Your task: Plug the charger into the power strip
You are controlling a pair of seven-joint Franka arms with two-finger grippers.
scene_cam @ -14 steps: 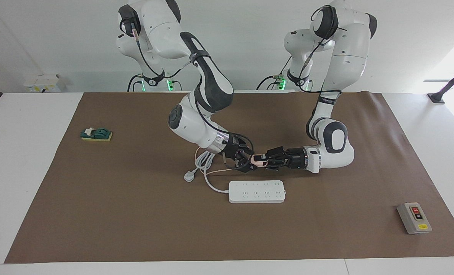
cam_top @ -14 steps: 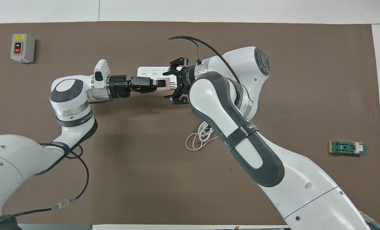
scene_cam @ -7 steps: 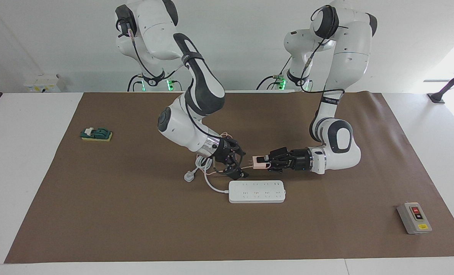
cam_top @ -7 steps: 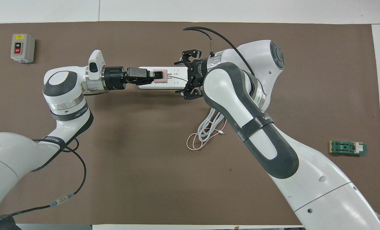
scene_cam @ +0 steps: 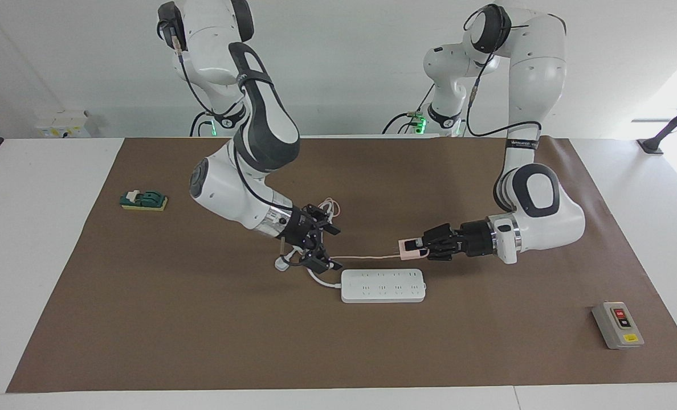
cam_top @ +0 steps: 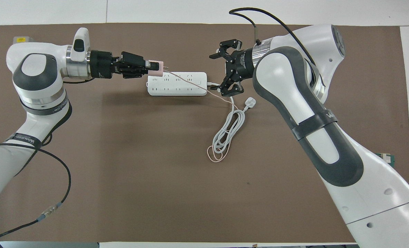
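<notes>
Pink charger [scene_cam: 408, 249] in left tool [scene_cam: 421, 249], right tool [scene_cam: 315, 246] open, one power strip [scene_cam: 383, 285]

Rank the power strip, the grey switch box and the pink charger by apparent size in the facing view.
1. power strip
2. grey switch box, though it sits closer to the camera
3. charger, held above the mat

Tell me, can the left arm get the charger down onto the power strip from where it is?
Probably yes. The left gripper holds the charger well above the power strip, whose sockets lie uncovered. The open right gripper is off past the strip's corded end; only the pink cable crosses it.
</notes>
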